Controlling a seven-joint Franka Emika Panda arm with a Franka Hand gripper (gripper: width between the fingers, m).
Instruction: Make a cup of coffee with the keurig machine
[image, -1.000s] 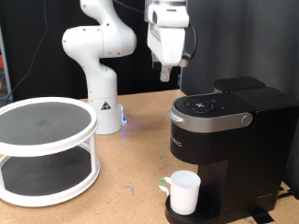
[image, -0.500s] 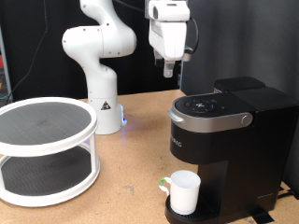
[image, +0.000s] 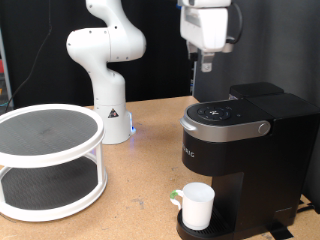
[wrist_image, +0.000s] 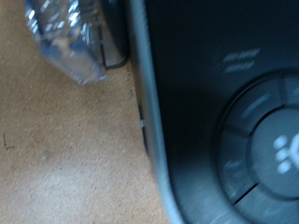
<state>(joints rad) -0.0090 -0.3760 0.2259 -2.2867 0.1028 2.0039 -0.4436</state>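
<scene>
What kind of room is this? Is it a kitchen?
More likely a robot lab: a white robot arm is mounted on a wooden table against black curtains, with a keurig machine and cup.

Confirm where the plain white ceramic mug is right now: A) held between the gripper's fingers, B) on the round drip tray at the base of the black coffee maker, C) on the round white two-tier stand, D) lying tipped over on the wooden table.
B: in the exterior view the plain white ceramic mug stands upright at the base of the black boxy coffee maker, under its front, while the gripper hangs high above the machine's top.
</scene>
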